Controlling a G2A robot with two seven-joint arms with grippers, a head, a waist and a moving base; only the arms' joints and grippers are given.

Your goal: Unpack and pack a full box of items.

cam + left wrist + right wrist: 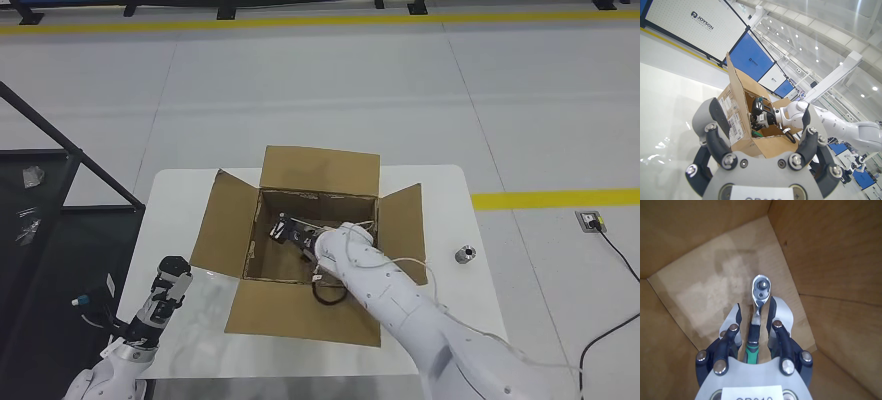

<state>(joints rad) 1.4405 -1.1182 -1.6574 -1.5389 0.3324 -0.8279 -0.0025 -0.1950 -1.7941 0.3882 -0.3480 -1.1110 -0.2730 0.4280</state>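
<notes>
Box [320, 170]: cardboard, four flaps spread, stands mid-surface [440, 190]; inner floor scuffed pale.
Left tool [173, 266]: left of the box, over the surface, well apart from the contents; jaws wide, holding nothing.
Ratchet wrench [761, 289]: lies on the box floor; chrome head, black neck, green grip [751, 351].
Right tool [755, 306]: down inside the box, directly over the wrench; jaws partly open, straddling the shank, pads clear on both sides, gripping nothing.
Key relation: long axis runs straight out from the right tool, head ahead, grip beneath the palm; closing line crosses the shank; right arm far nearer.
Metal cylinder [463, 254]: on the surface, right of the box.
</notes>
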